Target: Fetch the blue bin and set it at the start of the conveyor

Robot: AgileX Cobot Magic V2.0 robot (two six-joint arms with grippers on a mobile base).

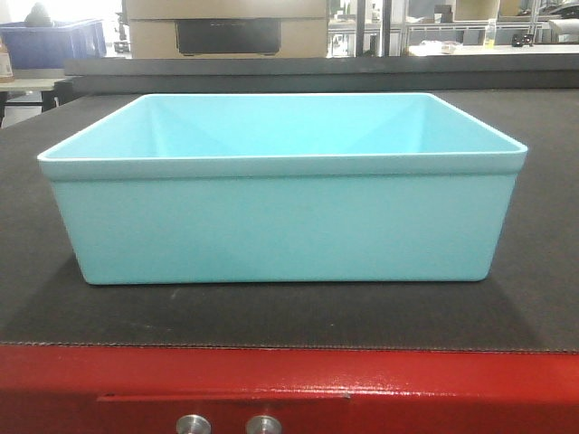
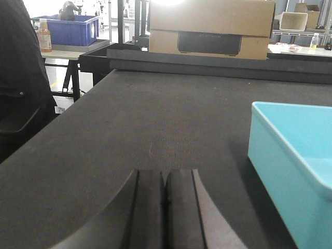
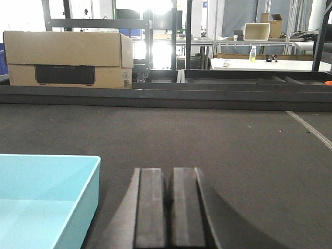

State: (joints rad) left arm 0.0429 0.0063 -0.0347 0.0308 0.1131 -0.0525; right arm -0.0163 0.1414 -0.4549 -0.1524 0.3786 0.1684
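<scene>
Front view: blue bin [image 1: 282,203] sits upright on the black belt of the conveyor start [image 1: 289,316], centred, open and empty inside. Red front edge [image 1: 289,384] at 6 o'clock, its two silver bolts [image 1: 228,425] cut off by the frame bottom. Neither pincer shows here. Cardboard box [image 1: 226,27] at 12 o'clock, top cropped.

Left wrist view: left pincer [image 2: 165,212] at 6 o'clock, pads pressed together with only a thin seam between, holding nothing; fingertips sit low over the belt, contact not certain. Bin corner at 4 o'clock, apart from the pincer, cut off right. Dark-blue crate [image 2: 70,30] at 10 o'clock.

Right wrist view: right pincer [image 3: 169,207] at 6 o'clock, pads closed together, empty. Bin rim at 8 o'clock, near but not touching, cropped left and below.
</scene>
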